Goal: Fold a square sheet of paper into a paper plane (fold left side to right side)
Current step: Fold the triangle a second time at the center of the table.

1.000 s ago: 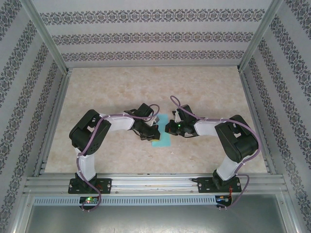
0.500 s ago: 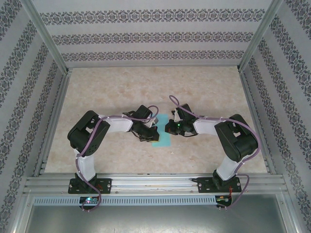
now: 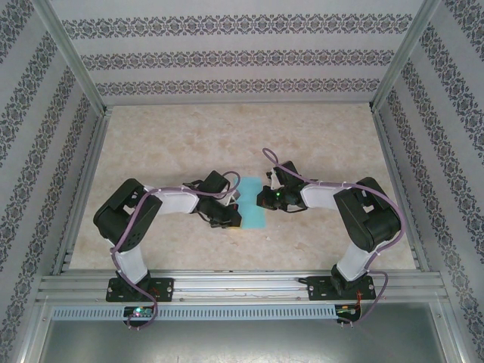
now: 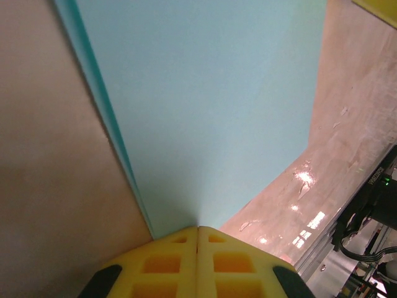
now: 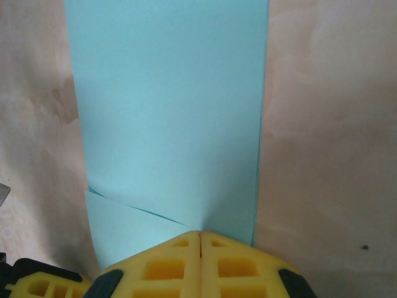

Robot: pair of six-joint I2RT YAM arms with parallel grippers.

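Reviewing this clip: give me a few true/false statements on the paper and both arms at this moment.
1. The turquoise sheet lies open as a full square. False: it is folded into a narrow rectangle.
2. The left gripper and right gripper both have their jaws shut. True.
3. The sheet lies between the two grippers. True.
4. The right gripper hovers far from the sheet. False: its tip is at the sheet's right edge.

Nothing I can read here.
White lettering on the black housing (image 4: 374,180) by my table edge is too blurred.
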